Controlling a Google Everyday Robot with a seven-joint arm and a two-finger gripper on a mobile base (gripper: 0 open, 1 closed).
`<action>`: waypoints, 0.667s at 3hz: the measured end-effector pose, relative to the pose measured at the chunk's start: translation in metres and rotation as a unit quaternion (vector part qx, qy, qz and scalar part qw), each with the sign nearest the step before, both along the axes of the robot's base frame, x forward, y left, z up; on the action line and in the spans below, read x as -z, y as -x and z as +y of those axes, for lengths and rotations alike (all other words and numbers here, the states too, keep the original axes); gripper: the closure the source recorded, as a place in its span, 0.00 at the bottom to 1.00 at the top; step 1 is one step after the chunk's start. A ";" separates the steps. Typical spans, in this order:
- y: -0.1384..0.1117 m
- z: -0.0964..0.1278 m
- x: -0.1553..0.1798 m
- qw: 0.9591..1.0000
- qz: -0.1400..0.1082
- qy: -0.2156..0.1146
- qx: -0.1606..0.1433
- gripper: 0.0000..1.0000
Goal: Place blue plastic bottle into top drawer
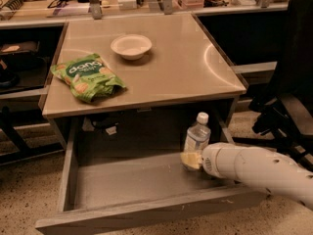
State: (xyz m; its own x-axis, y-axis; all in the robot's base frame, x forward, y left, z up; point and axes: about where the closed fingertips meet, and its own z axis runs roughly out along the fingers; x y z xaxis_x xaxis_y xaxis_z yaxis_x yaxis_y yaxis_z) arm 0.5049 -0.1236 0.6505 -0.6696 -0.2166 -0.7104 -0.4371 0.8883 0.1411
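Observation:
The blue plastic bottle (197, 134), clear with a white cap, stands upright inside the open top drawer (146, 213) at its right side. My gripper (191, 160) reaches in from the right on the white arm (259, 171). It is shut on the bottle's lower part, and its yellowish fingers (190, 159) cover the bottle's base. I cannot tell whether the bottle's bottom rests on the drawer floor.
On the table top (195, 58) lie a green snack bag (88, 76) at the front left and a white bowl (130, 46) at the back middle. A dark chair (288, 106) stands to the right. Shelves with clutter run along the back.

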 end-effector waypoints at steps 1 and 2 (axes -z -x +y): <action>-0.009 -0.002 0.001 0.999 -0.029 -0.011 0.010 1.00; -0.015 -0.005 0.003 0.998 -0.048 -0.021 0.022 1.00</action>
